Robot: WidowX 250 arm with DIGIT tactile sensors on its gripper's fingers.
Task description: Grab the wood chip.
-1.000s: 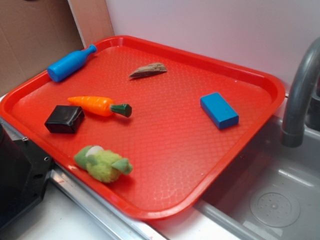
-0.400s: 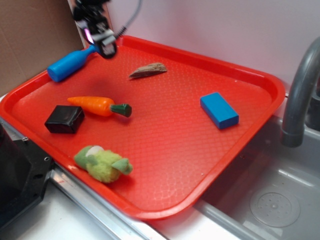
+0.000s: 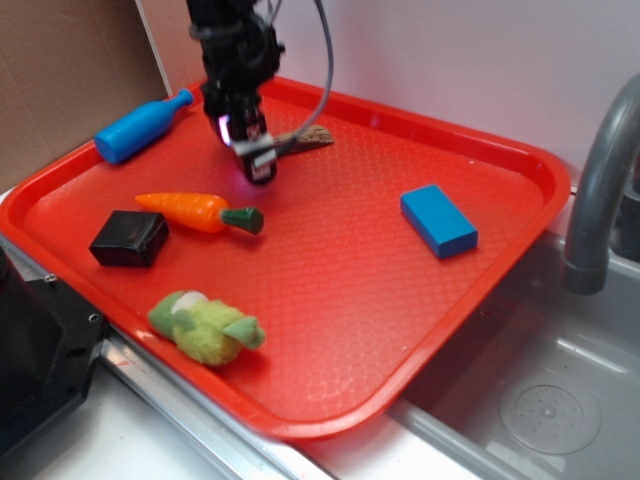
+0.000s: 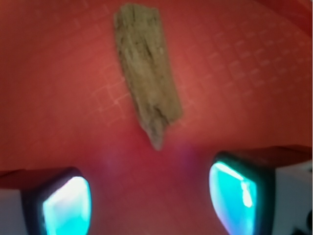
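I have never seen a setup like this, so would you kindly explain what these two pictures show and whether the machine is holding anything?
The machine is a small robot arm ending in a two-fingered gripper. The exterior view looks down on a red plastic tray beside a sink. On the tray lie a brown-grey wood chip, an orange toy carrot, a blue bottle, a blue block, a black box and a green plush toy. The wrist view comes from a camera on the arm: the open fingers flank the chip's pointed end. Nothing is held.

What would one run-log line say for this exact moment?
phase: approach | end effector: open, empty, above tray | wood chip: flat on tray, ungrasped, pointed end toward fingers
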